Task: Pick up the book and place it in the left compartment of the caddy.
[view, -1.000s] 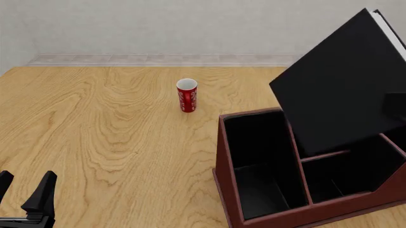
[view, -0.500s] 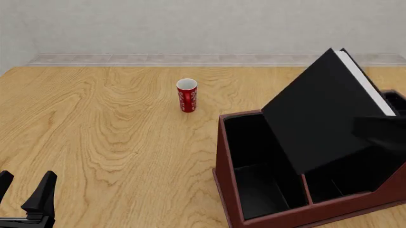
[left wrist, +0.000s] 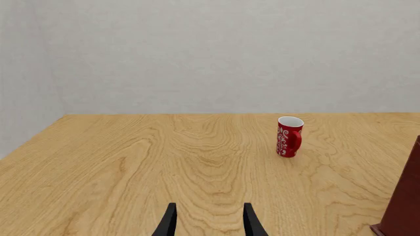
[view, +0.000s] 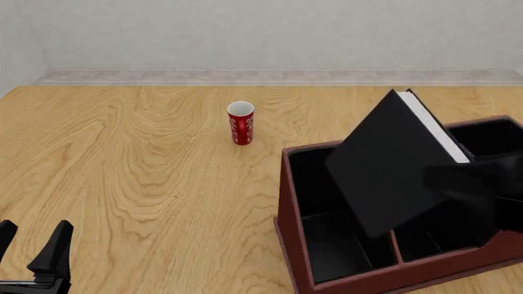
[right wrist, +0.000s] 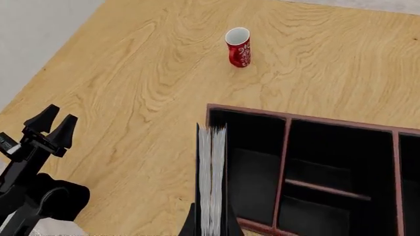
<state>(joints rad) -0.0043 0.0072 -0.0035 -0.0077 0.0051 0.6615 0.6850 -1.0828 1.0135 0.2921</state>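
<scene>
Front view, progress: the book (view: 392,165) is picked up and hangs tilted over the caddy (view: 296,245), its lower corner low over the black interior; it is not yet let go, so lowering and release are left.
Front view, book's place: above the caddy, across the partition beside the left compartment (view: 327,208); I cannot tell whether its lower edge lies inside that compartment or the next one.
Front view, right gripper (view: 478,180): a dark blurred shape at the book's right side over the caddy; the jaws themselves are not clear here.
Front view, left gripper (view: 33,248): far from the caddy at the near left of the tabletop (view: 131,159), fingers spread, holding nothing.
Front view, caddy contents: every section that shows looks bare and black.
Front view, red cup (view: 240,123): upright, beyond the caddy's left corner, apart from it.
Left wrist view: fingertips (left wrist: 169,223) parted with only tabletop between them; the red cup and the caddy's corner (left wrist: 404,206) lie ahead.
Right wrist view, grip: the book's white page edges (right wrist: 211,182) stand clamped between the right gripper's jaws.
Right wrist view, aim: the book sits over the caddy's outer wall, just outside the left compartment (right wrist: 253,162); it likely needs a small shift inward.
</scene>
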